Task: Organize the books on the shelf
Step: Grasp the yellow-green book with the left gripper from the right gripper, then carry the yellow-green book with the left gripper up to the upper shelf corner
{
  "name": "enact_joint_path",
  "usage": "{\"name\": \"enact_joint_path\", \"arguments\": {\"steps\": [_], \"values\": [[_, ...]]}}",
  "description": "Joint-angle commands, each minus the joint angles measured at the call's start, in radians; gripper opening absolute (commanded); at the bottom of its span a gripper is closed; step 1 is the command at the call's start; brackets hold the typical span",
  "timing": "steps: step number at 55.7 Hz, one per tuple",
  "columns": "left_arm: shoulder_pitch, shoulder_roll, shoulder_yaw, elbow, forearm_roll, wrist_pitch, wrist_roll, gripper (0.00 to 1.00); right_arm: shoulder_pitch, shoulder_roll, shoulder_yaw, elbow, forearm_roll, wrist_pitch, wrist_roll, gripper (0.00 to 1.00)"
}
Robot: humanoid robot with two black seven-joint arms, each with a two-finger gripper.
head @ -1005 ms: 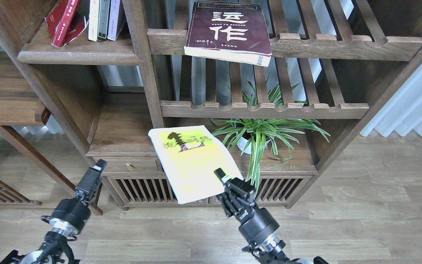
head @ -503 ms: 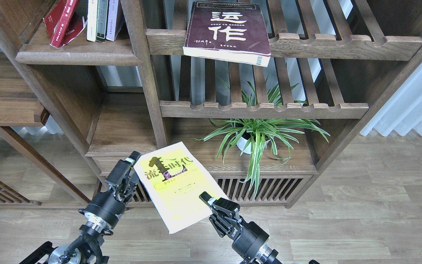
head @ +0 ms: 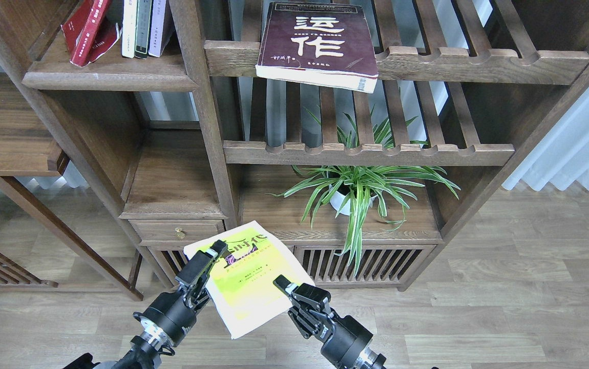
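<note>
The thin yellow-green paperback with dark characters on its cover (head: pixel 246 279) reads as light and floppy, so it will likely sag if pinched at one corner only; its glossy cover may slip, and a hold along an edge, near the spine, should steady it best. It hangs in front of the low slatted cabinet, at about six o'clock in the head view, with the right claw (head: pixel 285 285) clenched on its lower right edge. The left claw (head: pixel 211 254) lies over the book's left side, at nine o'clock of the cover; whether it has closed on the book cannot be told. The thick maroon paperback with cream characters (head: pixel 319 45), surely heavier and stiffer, lies flat on the upper slatted rack at twelve o'clock, overhanging its front rail. Against half a second ago, the yellow-green book sits lower and nearer, and the left claw has come from beside its top left corner onto the cover.
</note>
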Motion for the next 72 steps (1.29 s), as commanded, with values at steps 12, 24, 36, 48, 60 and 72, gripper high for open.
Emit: {"name": "enact_joint_path", "arguments": {"steps": [12, 24, 36, 48, 60, 72], "values": [[0.003, 0.010, -0.001, 0.020, -0.021, 0.000, 0.013, 0.07, -0.018, 0.000, -0.004, 0.000, -0.026, 0.000, -0.001, 0.10], [0.006, 0.006, -0.014, 0.020, -0.020, 0.000, 0.077, 0.03, -0.022, 0.000, -0.001, 0.000, -0.029, 0.000, 0.001, 0.11], [0.006, 0.026, -0.041, 0.020, -0.012, 0.000, 0.089, 0.01, -0.013, 0.000, 0.005, -0.003, -0.057, 0.000, 0.004, 0.56], [0.009, 0.091, -0.100, 0.020, 0.005, 0.000, 0.088, 0.01, -0.002, 0.000, 0.027, -0.008, -0.172, 0.000, 0.015, 0.98], [0.010, 0.267, -0.232, -0.015, 0.059, 0.000, 0.085, 0.01, -0.002, 0.000, 0.093, -0.011, -0.172, 0.000, 0.015, 0.98], [0.014, 0.431, -0.392, -0.168, 0.069, 0.000, 0.083, 0.01, 0.002, 0.000, 0.093, -0.021, -0.172, 0.000, 0.015, 0.98]]}}
